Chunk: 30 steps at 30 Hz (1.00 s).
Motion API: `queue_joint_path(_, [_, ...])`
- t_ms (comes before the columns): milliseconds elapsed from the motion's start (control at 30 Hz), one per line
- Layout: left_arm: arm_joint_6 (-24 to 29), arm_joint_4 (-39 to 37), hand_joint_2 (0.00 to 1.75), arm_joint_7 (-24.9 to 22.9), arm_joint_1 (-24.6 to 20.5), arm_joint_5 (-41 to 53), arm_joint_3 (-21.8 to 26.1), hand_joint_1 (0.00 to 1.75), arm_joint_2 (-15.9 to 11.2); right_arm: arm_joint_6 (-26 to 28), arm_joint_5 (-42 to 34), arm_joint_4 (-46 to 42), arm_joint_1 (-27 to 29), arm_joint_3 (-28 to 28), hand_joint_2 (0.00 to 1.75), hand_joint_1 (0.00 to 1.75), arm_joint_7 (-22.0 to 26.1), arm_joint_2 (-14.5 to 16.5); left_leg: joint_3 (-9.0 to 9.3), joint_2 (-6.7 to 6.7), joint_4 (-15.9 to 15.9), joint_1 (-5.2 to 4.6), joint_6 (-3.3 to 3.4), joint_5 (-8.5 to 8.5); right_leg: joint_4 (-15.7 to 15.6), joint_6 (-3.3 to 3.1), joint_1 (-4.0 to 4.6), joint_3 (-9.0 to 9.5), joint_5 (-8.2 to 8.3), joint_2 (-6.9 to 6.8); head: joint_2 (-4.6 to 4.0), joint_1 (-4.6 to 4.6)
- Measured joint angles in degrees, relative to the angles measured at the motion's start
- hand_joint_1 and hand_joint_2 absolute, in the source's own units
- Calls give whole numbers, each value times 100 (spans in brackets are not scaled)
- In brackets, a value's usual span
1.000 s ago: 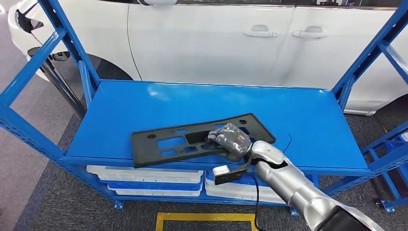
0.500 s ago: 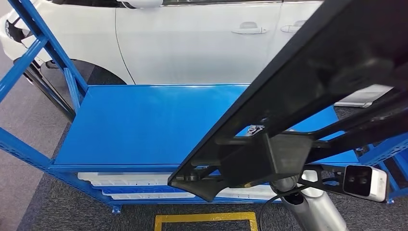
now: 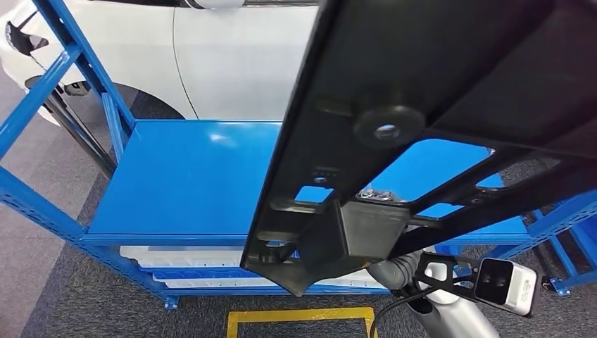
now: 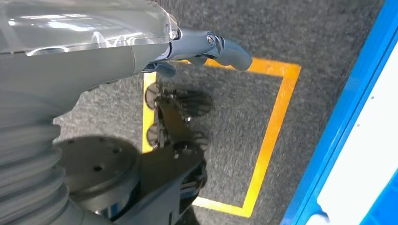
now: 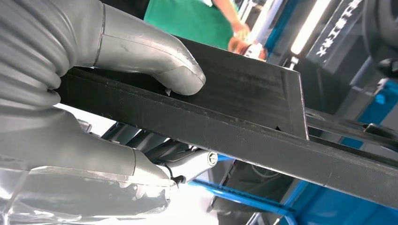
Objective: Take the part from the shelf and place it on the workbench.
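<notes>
The black part (image 3: 422, 105) is very close to the head camera and hides part of the blue shelf (image 3: 183, 176); its ends are cut off. The right hand (image 5: 94, 93) holds it, thumb above, fingers below. The left hand (image 4: 197, 47) hangs empty, fingers loosely extended.

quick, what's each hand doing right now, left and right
Left hand: holds nothing, hanging over the floor; its fingers are open and extended.
Right hand: grips the black part, thumb pressed on its face, lifted off the shelf.
</notes>
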<state>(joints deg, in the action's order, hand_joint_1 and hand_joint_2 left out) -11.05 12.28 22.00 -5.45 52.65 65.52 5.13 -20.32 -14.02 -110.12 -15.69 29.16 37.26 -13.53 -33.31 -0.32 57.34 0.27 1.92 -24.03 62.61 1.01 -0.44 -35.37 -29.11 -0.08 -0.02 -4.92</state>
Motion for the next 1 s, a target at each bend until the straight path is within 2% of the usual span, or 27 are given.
queue_joint_path(67, [19,0,175,-24,-9,-6,5,0,-9,96,68,0,1,46,175,175,2,1,-90,17,2,-15,25,59,743,24,-21,-267,-467,1,0,0])
queue_joint_path(100, [31,0,175,-40,-9,-14,11,0,-12,123,99,1,3,64,175,175,2,2,-141,24,8,-22,24,91,1040,37,-32,-353,-599,1,0,0])
queue_joint_path(133, [42,0,175,-60,-9,-22,18,0,-14,140,123,1,3,78,175,175,3,2,-196,29,15,-25,17,125,1162,47,-41,-351,-626,0,0,0])
queue_joint_path(167, [54,0,175,-81,-9,-30,28,0,-14,150,139,4,2,88,175,175,3,1,-251,32,24,-25,6,161,1044,52,-47,-227,-548,-1,0,0])
queue_joint_path(267, [96,0,175,-145,-7,-44,54,0,-14,119,156,22,-32,130,175,175,3,-2,-372,33,63,-24,-61,258,-109,26,-46,540,-183,-39,0,-1])
queue_joint_path(300, [111,0,175,-166,-5,-48,60,0,-14,94,165,28,-46,149,175,175,3,-2,-387,34,74,-28,-94,287,-354,3,-31,689,-126,-47,0,0])
queue_joint_path(333, [129,0,175,-185,-5,-50,64,0,-14,71,180,32,-58,164,175,175,3,-3,-396,36,81,-29,-129,318,-466,-25,-12,744,-111,-48,0,0])
queue_joint_path(400, [157,0,175,-225,-2,-52,75,0,-14,35,199,34,-62,181,175,175,3,-7,-410,35,71,-22,-201,380,-475,-97,8,696,-46,-28,0,1])
queue_joint_path(433, [169,0,175,-244,1,-52,83,0,-14,17,202,35,-64,185,175,175,3,-10,-439,31,98,-13,-234,346,-489,-139,4,666,-6,-33,0,0])
queue_joint_path(467, [178,0,175,-267,8,-51,91,0,-14,-4,202,36,-64,188,175,175,3,-13,-495,28,206,-8,-263,206,-499,-184,-3,620,50,-40,0,0])
queue_joint_path(500, [191,0,175,-292,13,-49,96,0,-13,-28,200,36,-61,190,175,175,3,-17,-585,24,425,-3,-287,-30,-510,-223,-11,561,112,-48,0,0])
queue_joint_path(567, [220,0,175,-348,17,-38,99,0,-9,-82,200,37,-30,187,175,175,3,-29,-809,23,1151,3,-322,-605,-507,-267,5,412,228,-54,0,0])
queue_joint_path(600, [237,0,175,-379,17,-25,99,0,-7,-121,202,37,4,175,175,175,3,-34,-878,24,1496,4,-332,-768,-504,-271,17,332,288,-54,0,0])
queue_joint_path(633, [250,0,175,-408,18,-14,99,0,-4,-159,204,37,46,159,175,175,3,-38,-873,24,1713,4,-335,-805,-500,-271,28,251,346,-54,0,0])
queue_joint_path(667, [260,0,175,-438,18,-3,99,0,-3,-207,209,37,91,133,175,175,3,-40,-771,23,1734,4,-329,-726,-495,-267,38,173,401,-54,0,0])
queue_joint_path(700, [268,0,175,-467,19,7,99,0,-3,-258,215,37,133,101,175,175,3,-42,-565,21,1545,2,-311,-585,-489,-259,45,98,455,-51,0,0])
queue_joint_path(733, [273,0,175,-487,18,11,99,0,-4,-307,223,35,166,68,175,175,3,-42,-265,11,1179,-1,-283,-463,-482,-249,49,37,505,-46,0,0])
queue_joint_path(767, [275,0,175,-504,16,16,99,0,-7,-363,232,31,196,33,175,175,3,-45,69,-2,723,-13,-249,-427,-474,-231,57,-14,549,-40,0,0])
queue_joint_path(800, [280,0,175,-516,14,20,99,0,-9,-428,240,25,225,-2,175,175,3,-48,332,-14,345,-26,-217,-432,-472,-205,60,-45,594,-36,0,0])
queue_joint_path(833, [290,0,175,-520,15,22,99,0,-12,-501,248,19,253,-41,175,175,3,-51,494,-25,82,-42,-187,-469,-472,-174,58,-59,633,-35,0,0])
queue_joint_path(867, [304,0,175,-526,18,23,99,0,-14,-579,255,15,282,-80,175,175,3,-54,547,-26,-37,-59,-162,-496,-478,-141,53,-68,673,-36,0,0])
queue_joint_path(933, [339,0,175,-532,28,18,100,0,-13,-726,275,13,343,-172,175,175,3,-55,502,-5,-89,-61,-96,-409,-469,-75,35,-82,708,-25,0,0])
queue_joint_path(967, [349,0,175,-530,28,16,101,0,-14,-786,285,13,369,-220,175,175,3,-55,474,11,-110,-53,-57,-348,-396,-48,29,-119,615,-15,0,0])
queue_joint_path(1000, [354,0,175,-523,27,17,101,0,-16,-838,294,12,391,-273,175,175,3,-55,426,27,-133,-44,-21,-276,-214,-24,23,-187,411,-6,0,0])
